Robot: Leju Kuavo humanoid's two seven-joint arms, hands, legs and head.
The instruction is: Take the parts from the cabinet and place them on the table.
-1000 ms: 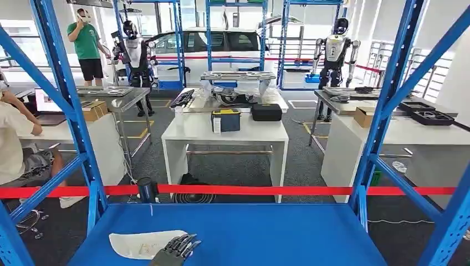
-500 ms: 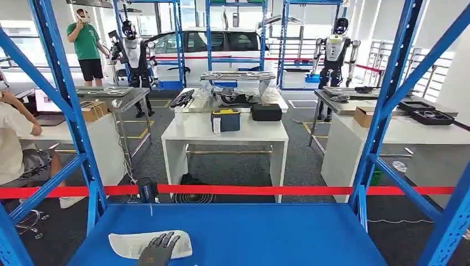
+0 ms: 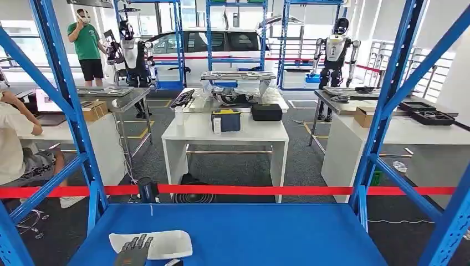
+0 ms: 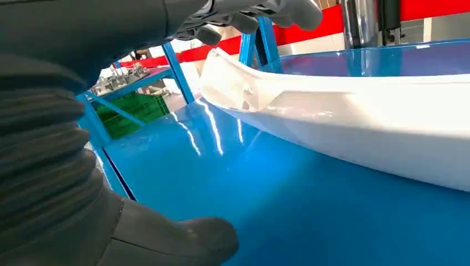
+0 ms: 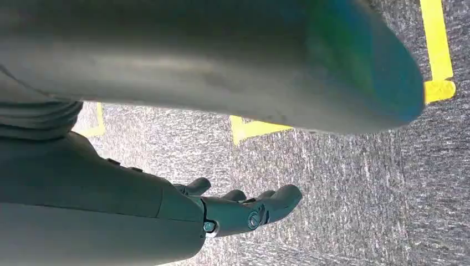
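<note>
Blue shelf (image 3: pixel 249 233) carries a white part (image 3: pixel 161 244); left robot hand (image 3: pixel 133 252), fingers spread above it, could slip off its smooth surface.

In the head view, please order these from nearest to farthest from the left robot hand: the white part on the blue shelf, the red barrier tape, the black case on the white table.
1. The white part, on the blue shelf, directly at the left robot hand.
2. The red barrier tape, stretched just beyond the shelf's far edge.
3. The black case, on the white table behind the tape, right of centre.
</note>
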